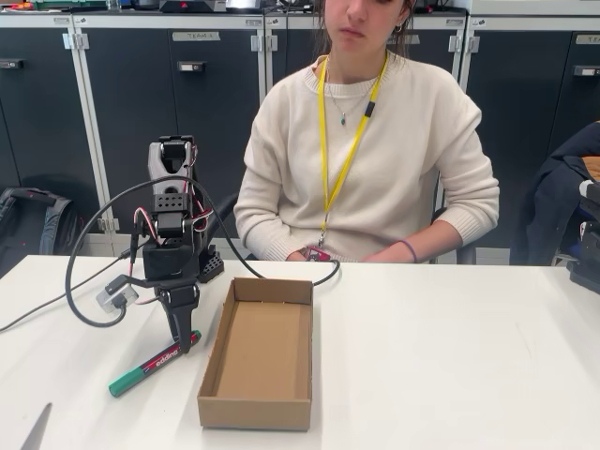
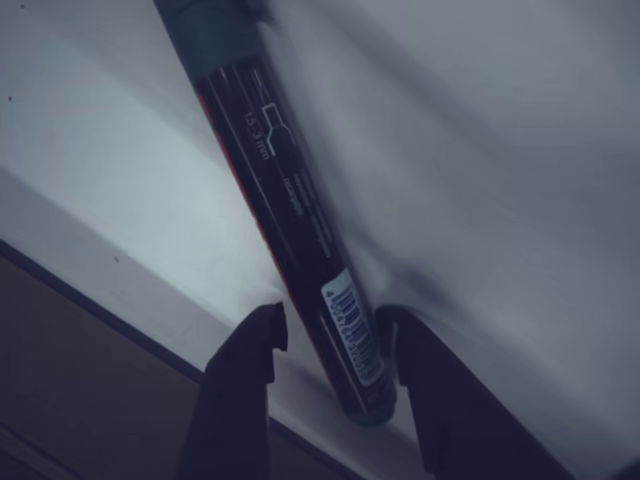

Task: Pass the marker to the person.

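While the marker (image 1: 153,364) lies flat on the white surface (image 1: 450,356), at nine o'clock of the cardboard box (image 1: 258,354), the jaws (image 2: 330,345) stand open astride its barrel end; the person (image 1: 366,141) sits behind.

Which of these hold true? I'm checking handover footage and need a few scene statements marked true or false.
1. The marker lies on the white table. True.
2. The marker sits inside the cardboard box. False: it lies outside, left of the box in the fixed view.
3. The pincer straddles the marker's barrel end, away from the green cap. True: the wrist view shows a finger on each side.
4. The person is holding out a hand for the marker. False: both hands rest at the table's far edge.
5. The box holds several pens. False: nothing shows inside it.
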Robot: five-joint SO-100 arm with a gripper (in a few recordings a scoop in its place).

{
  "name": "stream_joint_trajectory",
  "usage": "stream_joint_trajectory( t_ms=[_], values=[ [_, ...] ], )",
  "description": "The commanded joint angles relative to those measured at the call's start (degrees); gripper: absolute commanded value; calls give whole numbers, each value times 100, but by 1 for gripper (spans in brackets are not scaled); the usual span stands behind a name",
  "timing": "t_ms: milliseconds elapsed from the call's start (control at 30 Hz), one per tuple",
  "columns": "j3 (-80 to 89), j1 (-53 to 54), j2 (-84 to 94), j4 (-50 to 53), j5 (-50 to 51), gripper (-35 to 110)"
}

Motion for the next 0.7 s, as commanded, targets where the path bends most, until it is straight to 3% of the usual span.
stream_joint_trajectory(
  t_ms=[0, 100, 400, 667],
  values=[
    [-211, -88, -62, -114, 44, 9],
    [-220, -97, -79, -211, 53, -5],
    [-606, 9, -18, -149, -70, -5],
    [-1582, 35, 369, 826, -272, -5]
  ],
)
